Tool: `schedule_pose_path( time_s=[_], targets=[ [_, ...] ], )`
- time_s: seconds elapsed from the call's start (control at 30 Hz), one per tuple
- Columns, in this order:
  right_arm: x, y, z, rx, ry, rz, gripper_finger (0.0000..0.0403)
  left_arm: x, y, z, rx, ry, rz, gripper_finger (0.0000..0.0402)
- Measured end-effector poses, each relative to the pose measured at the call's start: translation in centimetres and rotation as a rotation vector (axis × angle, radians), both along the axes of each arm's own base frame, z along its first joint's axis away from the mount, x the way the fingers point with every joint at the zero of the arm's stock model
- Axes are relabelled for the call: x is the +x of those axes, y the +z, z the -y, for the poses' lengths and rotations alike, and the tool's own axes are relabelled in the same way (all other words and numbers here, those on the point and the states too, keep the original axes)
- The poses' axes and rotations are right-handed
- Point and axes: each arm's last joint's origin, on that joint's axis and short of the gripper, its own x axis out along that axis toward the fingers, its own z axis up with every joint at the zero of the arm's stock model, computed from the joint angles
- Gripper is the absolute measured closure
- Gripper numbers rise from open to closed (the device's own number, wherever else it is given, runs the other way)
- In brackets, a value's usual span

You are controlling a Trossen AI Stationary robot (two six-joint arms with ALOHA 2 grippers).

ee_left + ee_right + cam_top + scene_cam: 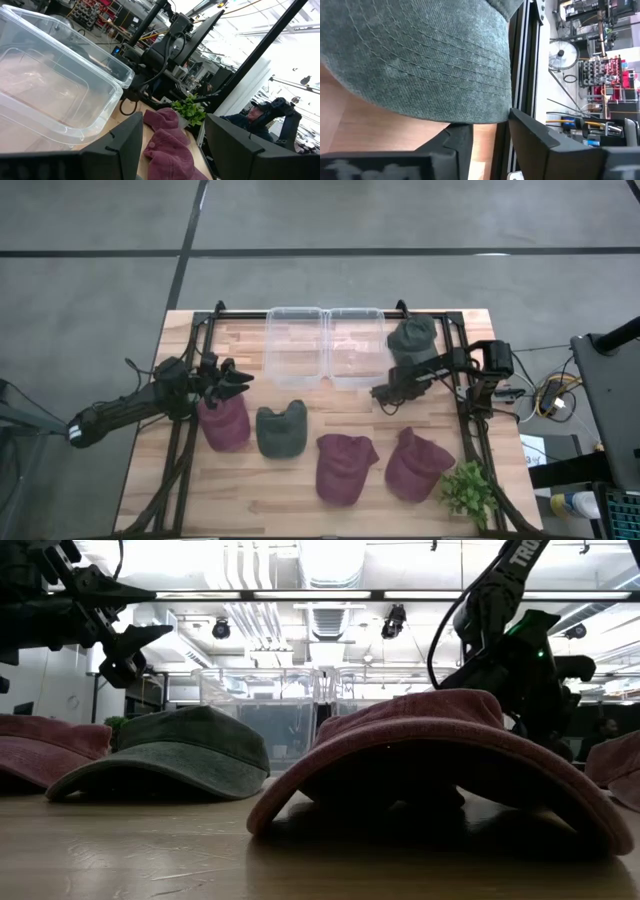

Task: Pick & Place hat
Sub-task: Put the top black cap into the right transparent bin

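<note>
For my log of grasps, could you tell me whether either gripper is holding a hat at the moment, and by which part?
Neither. The left gripper is open above the table, empty. The right gripper is open beside the green hat, whose brim lies unclamped just ahead of it.

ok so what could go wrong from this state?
1. The right gripper sits low beside the right clear bin; a careless swing could knock it.
2. The green hat at the right arm lies against the table frame rail, so a grasp there could snag on metal.
3. The left gripper, open and empty, hangs above the maroon hat, close to the dark green hat; a descent could catch both.
</note>
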Motion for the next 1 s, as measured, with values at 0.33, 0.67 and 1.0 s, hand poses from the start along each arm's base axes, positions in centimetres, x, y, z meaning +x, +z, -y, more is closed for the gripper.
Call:
schedule_pose_path(
  time_s=[0.33, 0.67, 1.0],
  targets=[
    [0.4, 0.4, 0.0, 0.014, 0.047, -0.008, 0.037, 0.0, 0.0, 0.0, 0.0, 0.0, 0.0, 0.0195],
    [0.8, 4.9, -1.9, 0.133, 0.073, -0.117, 0.0393, 0.0, 0.0, 0.0, 0.0, 0.0, -0.001, 0.0195],
    [-0.2, 10.4, -5.0, 0.216, 0.089, 0.212, 0.0394, 0.0, 0.0, 0.0, -0.001, 0.0, -0.003, 0.0195]
  ],
)
